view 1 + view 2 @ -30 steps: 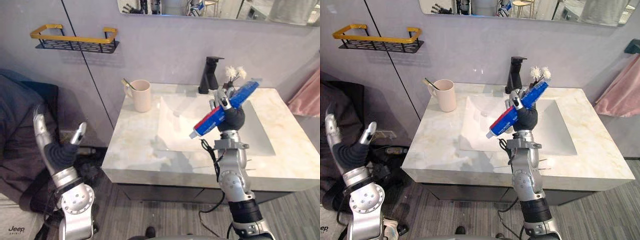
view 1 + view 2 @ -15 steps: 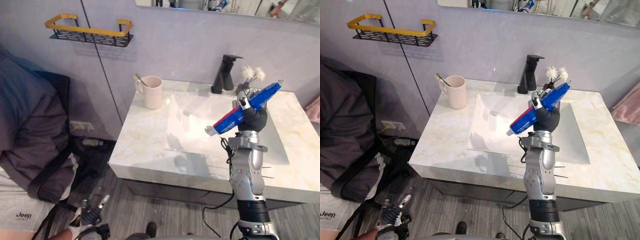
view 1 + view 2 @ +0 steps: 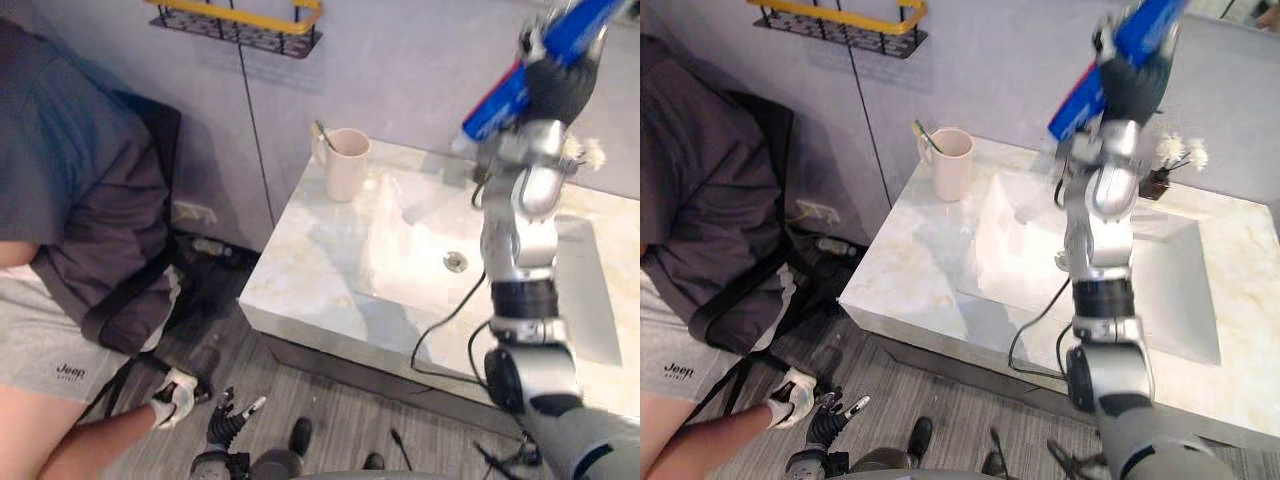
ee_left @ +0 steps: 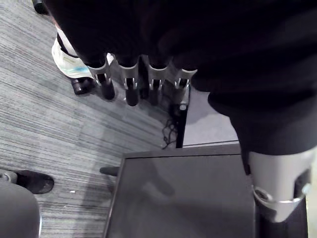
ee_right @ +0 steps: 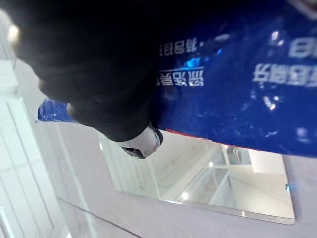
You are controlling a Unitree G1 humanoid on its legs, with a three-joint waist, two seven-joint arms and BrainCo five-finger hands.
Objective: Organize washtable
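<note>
My right hand is raised high above the back of the washtable, shut on a blue and red toothpaste tube that slants up past it. In the right wrist view the blue tube lies across the palm with the thumb curled under it. A pale cup holding a toothbrush stands at the table's back left corner. My left hand hangs low by the floor, its fingers straight and holding nothing.
A white sink basin fills the middle of the marble top, with small white flowers behind it. A yellow-railed wall shelf hangs above left. A person sits at the left, a white-gloved hand close to my left hand.
The camera has swung down and left. My right arm has lifted the tube much higher. The person's gloved hand now shows beside my lowered left hand.
</note>
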